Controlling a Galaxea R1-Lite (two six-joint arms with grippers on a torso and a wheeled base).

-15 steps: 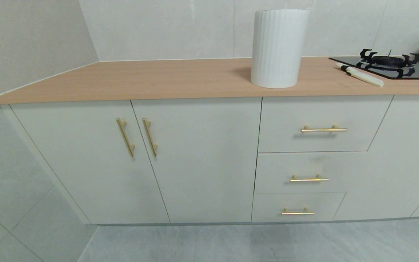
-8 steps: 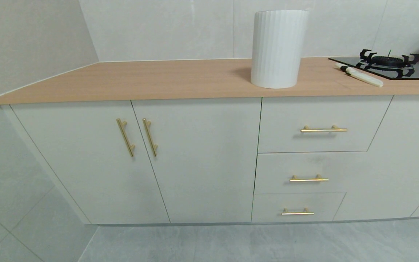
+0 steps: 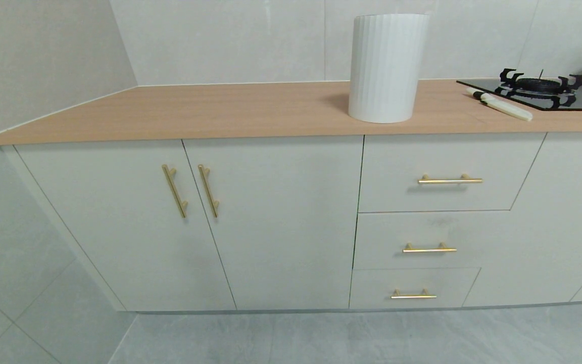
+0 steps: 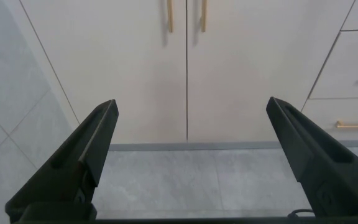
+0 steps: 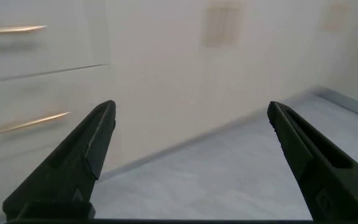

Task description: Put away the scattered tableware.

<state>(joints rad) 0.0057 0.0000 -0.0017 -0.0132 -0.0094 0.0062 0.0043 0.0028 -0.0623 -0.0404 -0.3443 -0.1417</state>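
Nothing among the things has shifted over the last second; ribbed container, utensil and cabinet fronts sit as before.

Left end effector (image 4: 190, 106): fingers spread wide, nothing between them; held low, facing the double cabinet doors (image 4: 241, 68); their two gold bar handles (image 4: 169, 15) side by side at the seam; grey floor tiles (image 4: 185, 180) underneath.

Right end effector (image 5: 190, 106): fingers likewise spread, empty; low before the drawers (image 5: 42, 81), floor beneath.

Head view: wooden table (image 3: 220, 108) over pale cabinets; doors and all three drawers shut. White ribbed container (image 3: 386, 68) upright near the table's front edge, above the seam between door and drawers. Cream utensil (image 3: 499, 103), knife-like, dark band near its far end; lies flat on the table to the right of the container, along the left edge of the black hob (image 3: 564, 98); touching the hob or just beside it, cannot tell which.
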